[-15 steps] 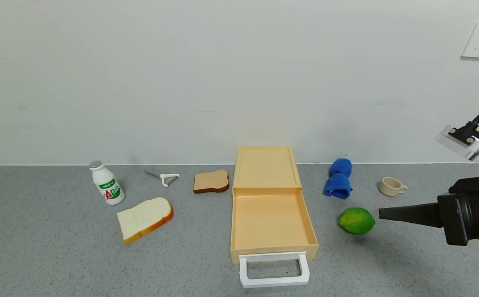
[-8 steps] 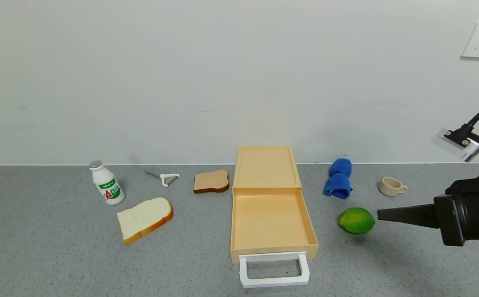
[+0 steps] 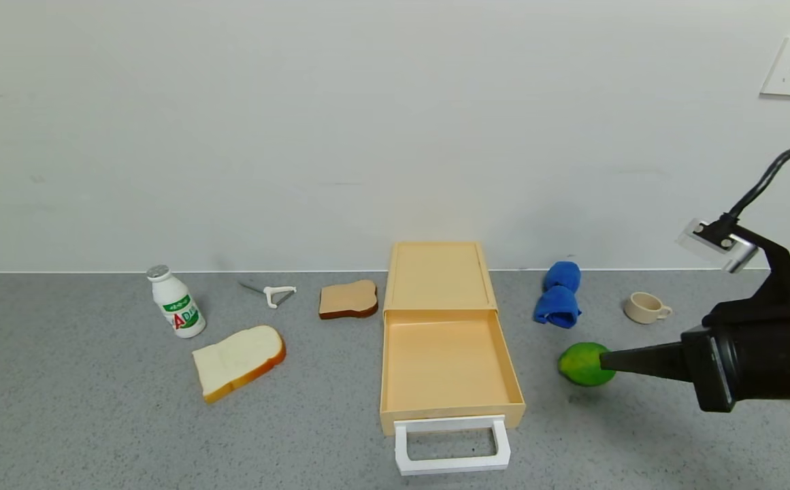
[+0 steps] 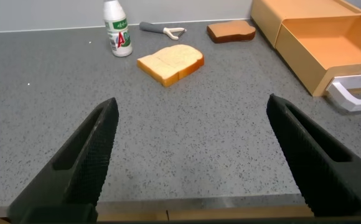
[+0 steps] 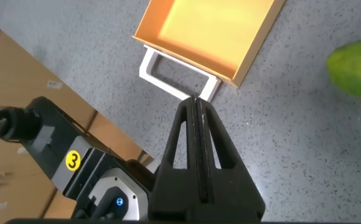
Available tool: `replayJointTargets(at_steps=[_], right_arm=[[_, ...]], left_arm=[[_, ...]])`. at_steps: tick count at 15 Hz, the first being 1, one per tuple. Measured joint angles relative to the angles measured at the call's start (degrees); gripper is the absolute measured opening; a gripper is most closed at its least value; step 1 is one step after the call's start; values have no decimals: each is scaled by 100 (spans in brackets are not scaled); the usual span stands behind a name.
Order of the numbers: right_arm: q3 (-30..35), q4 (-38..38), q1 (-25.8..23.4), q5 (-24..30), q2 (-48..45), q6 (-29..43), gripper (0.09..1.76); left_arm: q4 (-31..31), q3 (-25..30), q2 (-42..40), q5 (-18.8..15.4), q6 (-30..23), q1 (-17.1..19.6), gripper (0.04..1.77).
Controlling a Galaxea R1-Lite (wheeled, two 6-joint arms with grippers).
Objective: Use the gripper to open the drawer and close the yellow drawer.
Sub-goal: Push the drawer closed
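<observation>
The pale-yellow drawer [image 3: 439, 279] stands at the table's middle with its tray [image 3: 446, 364] pulled out and empty; the white loop handle [image 3: 452, 444] faces the near edge. It also shows in the right wrist view [image 5: 211, 31] and the left wrist view [image 4: 320, 37]. My right gripper [image 3: 605, 361] is shut and empty, hovering right of the drawer with its tip over the green fruit [image 3: 582, 364]. In the right wrist view the shut gripper [image 5: 197, 99] points toward the handle [image 5: 179, 73]. My left gripper [image 4: 193, 134] is open and empty over bare table near the front edge.
Left of the drawer lie a white bread slice [image 3: 238, 361], a brown bread slice [image 3: 348, 299], a peeler [image 3: 273, 294] and a small white bottle [image 3: 175, 302]. Right of it are a blue cloth [image 3: 558, 294] and a beige cup [image 3: 645, 307].
My right gripper has moved only slightly left toward the drawer, its tip now over the green fruit. The drawer and the other objects have not moved.
</observation>
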Motion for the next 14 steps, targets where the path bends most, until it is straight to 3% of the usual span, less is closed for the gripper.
replayJointTargets(at_steps=[7,14], right_arm=[[-34,-541,1538,-1186,774,455,11],[-55,-1336,2588,-1880,2021,755,11]], left_arm=[[0,0,0,0,2,0,172],[0,0,0,0,0,0,172]])
